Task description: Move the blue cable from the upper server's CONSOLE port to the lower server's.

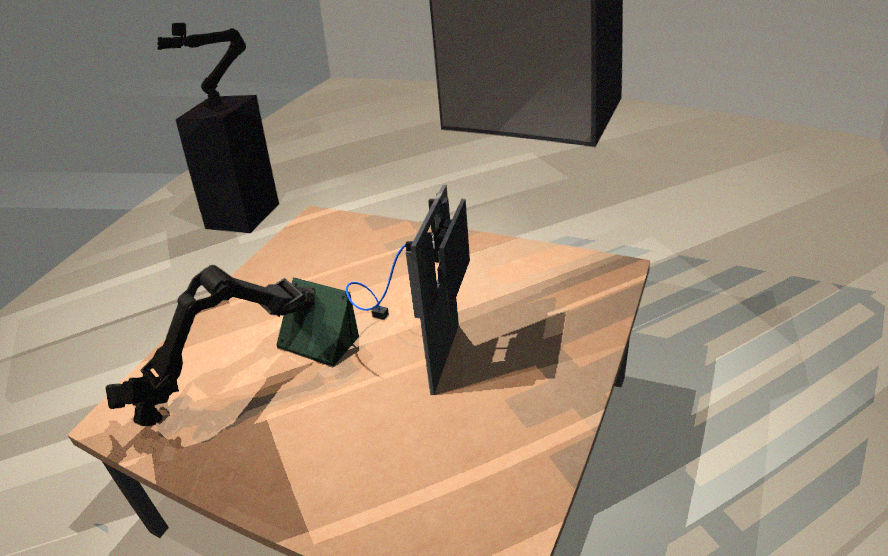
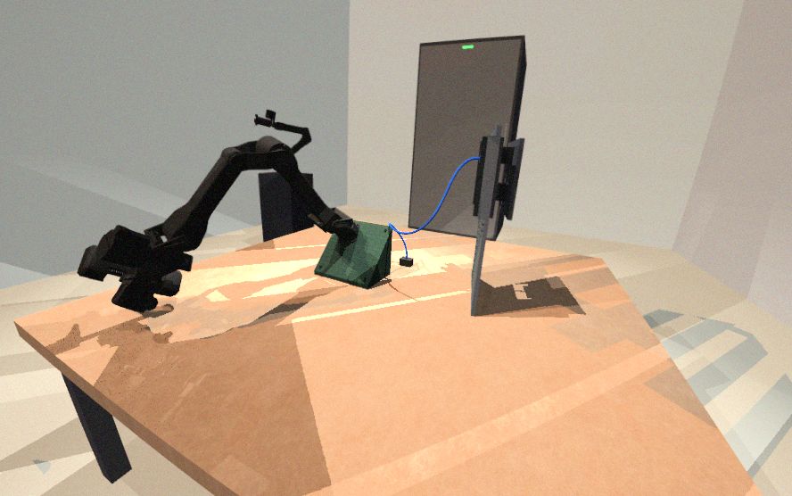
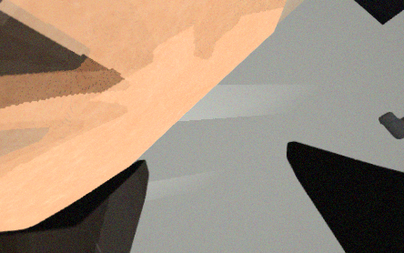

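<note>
I see one wooden worktop with a black robot arm on one end. The arm goes up from a green wedge block, bends over and reaches down toward the left end of the worktop. There is just one green block. The jaws are away from its sloping face, and they don't touch it. They are wide open, and up close there are two dark fingers with nothing between them.

One dark upright rack panel stands on the worktop, well apart from the jaws. One blue cable goes to the high part of the panel, on the side that faces the arm. The plug is at that end, but it is too small to see well. I can't make out the two servers or read their ports.

The cable hangs down in a bend by the green block. Its other end goes to one little black box, between the block and the panel. I can't see inside the box.

Behind the worktop there is one more black arm, on one dark box-shaped stand. One big, tall cabinet is there too, with one green light near its top. Its front looks shut, so what is inside is hidden.
</note>
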`<move>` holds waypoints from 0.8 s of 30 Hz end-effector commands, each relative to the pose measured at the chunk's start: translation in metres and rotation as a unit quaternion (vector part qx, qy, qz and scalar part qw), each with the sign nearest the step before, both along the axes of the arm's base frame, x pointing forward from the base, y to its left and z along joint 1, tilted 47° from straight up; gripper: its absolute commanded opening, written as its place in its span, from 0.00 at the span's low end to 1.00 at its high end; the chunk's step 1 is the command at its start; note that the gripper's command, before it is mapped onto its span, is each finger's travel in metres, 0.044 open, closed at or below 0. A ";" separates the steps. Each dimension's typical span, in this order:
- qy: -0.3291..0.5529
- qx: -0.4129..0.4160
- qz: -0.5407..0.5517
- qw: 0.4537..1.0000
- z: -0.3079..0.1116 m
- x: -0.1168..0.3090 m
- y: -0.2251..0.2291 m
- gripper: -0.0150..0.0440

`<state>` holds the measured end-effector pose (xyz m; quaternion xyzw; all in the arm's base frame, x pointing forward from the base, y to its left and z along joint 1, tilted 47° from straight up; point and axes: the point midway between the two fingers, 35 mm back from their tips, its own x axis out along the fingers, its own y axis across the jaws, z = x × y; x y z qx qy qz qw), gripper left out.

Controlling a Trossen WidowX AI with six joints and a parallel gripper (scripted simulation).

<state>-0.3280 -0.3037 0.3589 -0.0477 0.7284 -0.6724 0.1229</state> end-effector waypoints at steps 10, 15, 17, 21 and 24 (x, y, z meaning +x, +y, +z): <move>-0.033 -0.125 0.141 0.981 0.010 0.107 -0.068 0.66; -0.074 -0.206 0.229 0.949 0.012 0.186 -0.090 0.66; -0.105 -0.229 0.266 0.931 0.007 0.220 -0.098 0.66; -0.173 -0.269 0.334 0.887 -0.005 0.289 -0.104 0.66; -0.231 -0.291 0.382 0.846 -0.014 0.342 -0.101 0.66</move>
